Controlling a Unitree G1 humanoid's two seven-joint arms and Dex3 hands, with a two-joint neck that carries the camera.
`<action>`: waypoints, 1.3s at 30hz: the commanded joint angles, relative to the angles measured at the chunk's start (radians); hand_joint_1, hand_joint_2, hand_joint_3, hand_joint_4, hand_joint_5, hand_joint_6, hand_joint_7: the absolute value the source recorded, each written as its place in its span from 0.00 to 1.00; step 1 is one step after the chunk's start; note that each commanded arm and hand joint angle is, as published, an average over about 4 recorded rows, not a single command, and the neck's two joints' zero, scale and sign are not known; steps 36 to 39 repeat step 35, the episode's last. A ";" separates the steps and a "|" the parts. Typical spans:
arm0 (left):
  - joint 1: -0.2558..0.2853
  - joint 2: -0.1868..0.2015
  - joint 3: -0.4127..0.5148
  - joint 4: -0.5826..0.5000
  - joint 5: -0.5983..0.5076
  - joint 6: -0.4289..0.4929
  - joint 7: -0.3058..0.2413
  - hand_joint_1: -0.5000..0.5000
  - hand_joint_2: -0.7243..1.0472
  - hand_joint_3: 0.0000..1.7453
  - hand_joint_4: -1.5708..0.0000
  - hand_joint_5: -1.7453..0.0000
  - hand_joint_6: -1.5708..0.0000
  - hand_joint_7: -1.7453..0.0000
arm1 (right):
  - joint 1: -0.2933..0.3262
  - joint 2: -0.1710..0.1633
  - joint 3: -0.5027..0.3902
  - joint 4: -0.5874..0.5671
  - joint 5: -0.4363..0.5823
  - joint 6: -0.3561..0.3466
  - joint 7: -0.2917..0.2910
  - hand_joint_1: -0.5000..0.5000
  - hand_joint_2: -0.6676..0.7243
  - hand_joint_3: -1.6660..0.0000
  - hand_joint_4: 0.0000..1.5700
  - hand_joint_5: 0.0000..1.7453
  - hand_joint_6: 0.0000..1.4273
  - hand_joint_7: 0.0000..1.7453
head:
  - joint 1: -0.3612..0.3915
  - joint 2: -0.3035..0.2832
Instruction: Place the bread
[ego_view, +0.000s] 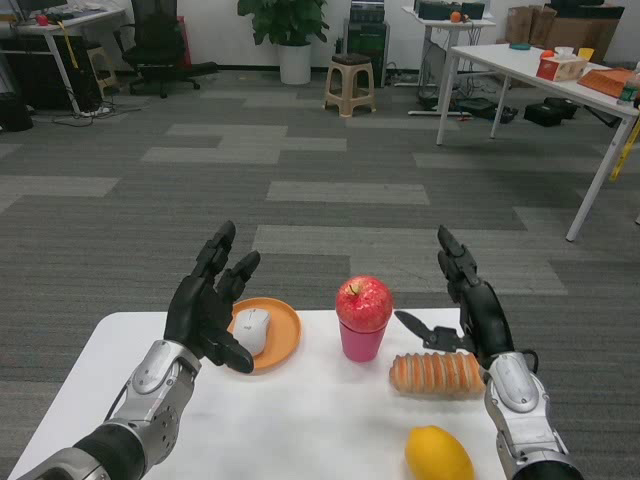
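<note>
The bread (437, 373), a ridged orange-brown loaf, lies on the white table (300, 420) right of centre. My right hand (468, 303) hovers just above and behind the loaf's right end, fingers spread, thumb pointing left, holding nothing. My left hand (208, 305) is raised over the table's left part, fingers apart and empty, beside the orange plate (280, 338). A white computer mouse (251, 330) rests on that plate.
A red apple (363, 302) sits on top of a pink cup (360, 341) at the table's middle, just left of the bread. A yellow lemon (438, 454) lies near the front edge. Beyond the table is grey carpet with a stool and desks.
</note>
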 joint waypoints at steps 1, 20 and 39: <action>-0.012 -0.001 0.002 0.003 -0.001 -0.006 0.000 1.00 0.15 0.05 1.00 0.76 1.00 1.00 | 0.013 0.016 0.013 -0.051 0.017 -0.019 -0.023 0.08 0.18 0.67 0.00 0.00 0.00 0.00 | -0.002 0.000; -0.012 -0.001 0.001 0.003 0.003 -0.006 0.000 1.00 0.15 0.05 1.00 0.76 1.00 1.00 | 0.041 0.006 0.042 -0.098 0.026 -0.015 -0.031 0.02 0.92 1.00 0.00 0.00 0.00 0.00 | -0.008 -0.006; -0.003 -0.002 0.000 -0.005 0.006 -0.006 0.000 1.00 0.15 0.05 1.00 0.76 1.00 1.00 | 0.059 0.001 0.061 -0.126 0.026 -0.003 -0.053 0.08 1.00 1.00 0.00 0.00 0.00 0.00 | -0.012 0.003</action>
